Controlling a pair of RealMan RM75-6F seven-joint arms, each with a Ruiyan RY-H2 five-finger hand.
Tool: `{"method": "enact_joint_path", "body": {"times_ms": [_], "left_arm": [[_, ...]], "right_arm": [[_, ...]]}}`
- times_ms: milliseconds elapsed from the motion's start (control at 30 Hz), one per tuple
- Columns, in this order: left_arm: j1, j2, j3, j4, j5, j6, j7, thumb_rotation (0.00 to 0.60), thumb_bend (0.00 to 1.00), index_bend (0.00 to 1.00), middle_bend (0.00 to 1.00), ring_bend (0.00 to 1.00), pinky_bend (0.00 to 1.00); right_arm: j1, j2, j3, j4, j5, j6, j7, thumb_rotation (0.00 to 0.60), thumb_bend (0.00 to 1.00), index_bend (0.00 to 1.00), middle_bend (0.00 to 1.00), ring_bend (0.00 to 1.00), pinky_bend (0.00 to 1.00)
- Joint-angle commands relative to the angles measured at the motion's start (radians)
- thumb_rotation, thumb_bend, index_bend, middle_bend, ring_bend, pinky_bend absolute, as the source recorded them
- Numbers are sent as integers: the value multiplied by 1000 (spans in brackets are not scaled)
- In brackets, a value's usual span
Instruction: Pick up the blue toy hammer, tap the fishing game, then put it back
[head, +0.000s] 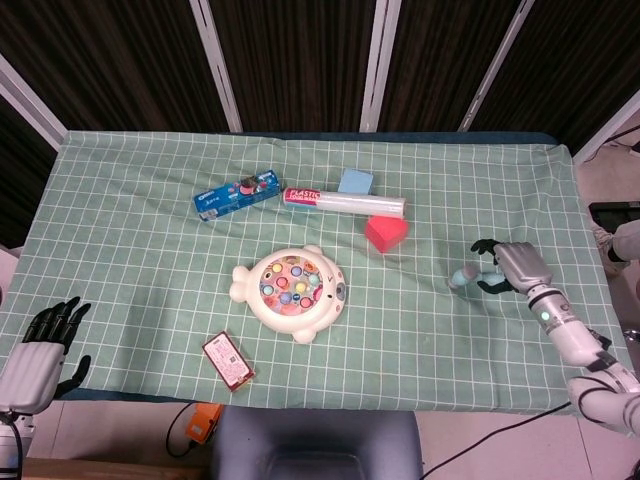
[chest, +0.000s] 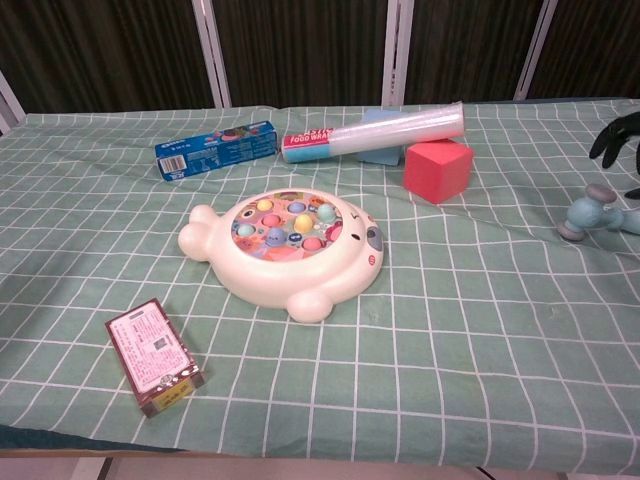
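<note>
The blue toy hammer (head: 462, 276) (chest: 590, 213) lies on the green checked cloth at the right side of the table, its head pointing left. My right hand (head: 512, 267) (chest: 619, 136) is just right of the hammer's head, over its handle, with the fingers spread and nothing in them. The white fishing game (head: 290, 286) (chest: 286, 243) sits in the middle of the table, well left of the hammer. My left hand (head: 40, 345) hangs off the table's near left corner, fingers apart and empty; it does not appear in the chest view.
At the back lie a blue Oreo box (head: 237, 194), a plastic wrap roll (head: 345, 203), a light blue block (head: 355, 181) and a red block (head: 385, 233). A small red box (head: 228, 361) lies near the front edge. The table's right edge is close to my right hand.
</note>
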Motion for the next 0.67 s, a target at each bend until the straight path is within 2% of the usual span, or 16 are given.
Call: {"method": "enact_joint_path", "body": {"times_ms": [33,133,200,267,367,500,667], "left_arm": [[3,-8,-7,10,5,17,0,600,428,0,1,0,95],[5,-15,-9,17,13,29,-3,600,427,0,0,0,90],[7,-18,-8,24,29,44,-11,600,428,0,0,0,83],[11,-20,-4,31,45,57,-20,600,427,0,0,0,77],[14,-17,-1,34,55,65,-32,600,427,0,0,0,64],[17,-17,-2,39,60,75,-37,600,425,0,0,0,60],[23,-19,1,42,70,89,-35,600,425,0,0,0,60]], "right_arm": [[-161,133,-10,-268,-140,410,-82,600,369,296,308,291,408],[-261,187,-40,-429,-154,546,-237,600,241,55,95,70,147],[-345,187,-67,-513,-146,642,-346,600,221,0,17,9,67],[-405,159,-90,-528,-131,691,-391,600,219,0,0,0,50],[-427,179,-116,-572,-90,648,-486,600,216,0,0,0,7],[-437,177,-93,-593,-86,669,-491,600,216,0,0,0,0],[-436,177,-81,-596,-64,638,-513,600,216,0,0,0,0]]}}
